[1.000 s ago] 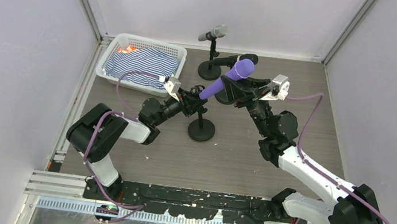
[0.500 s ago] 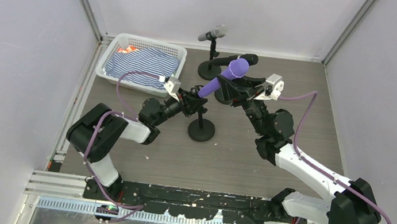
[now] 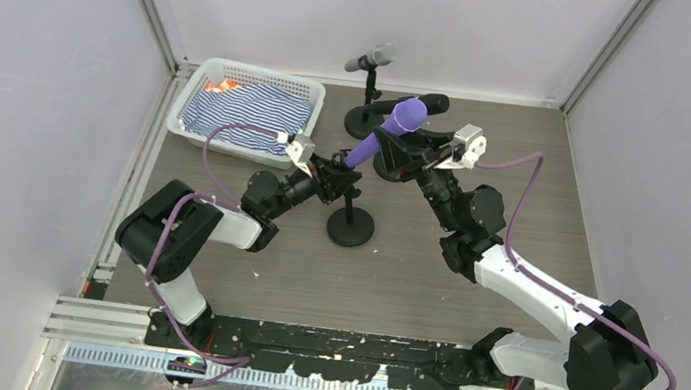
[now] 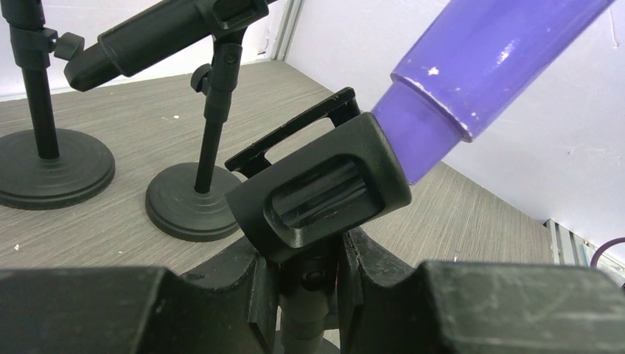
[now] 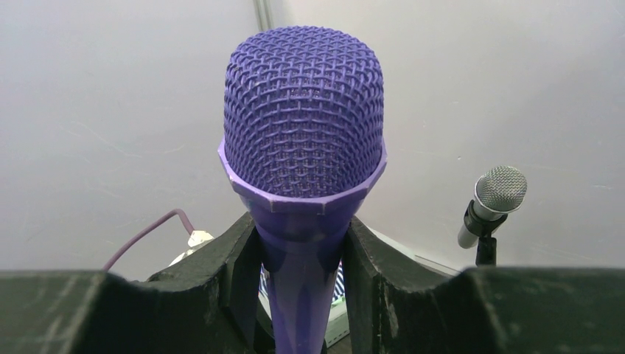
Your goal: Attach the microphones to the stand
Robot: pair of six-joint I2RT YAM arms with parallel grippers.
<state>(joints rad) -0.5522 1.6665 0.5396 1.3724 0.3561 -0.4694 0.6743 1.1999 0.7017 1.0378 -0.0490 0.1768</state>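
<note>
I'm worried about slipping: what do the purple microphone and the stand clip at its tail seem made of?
The purple microphone: head a woven mesh grille, likely painted metal; body smooth, glossy, with small pale scuffs, painted metal or plastic. The stand clip: matte black, moulded edges, probably plastic or rubber.

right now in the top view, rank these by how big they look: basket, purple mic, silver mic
1. white basket
2. purple microphone
3. silver-grey microphone
The purple one is held up nearer the camera, so its lead over silver-grey is unsure.
</note>
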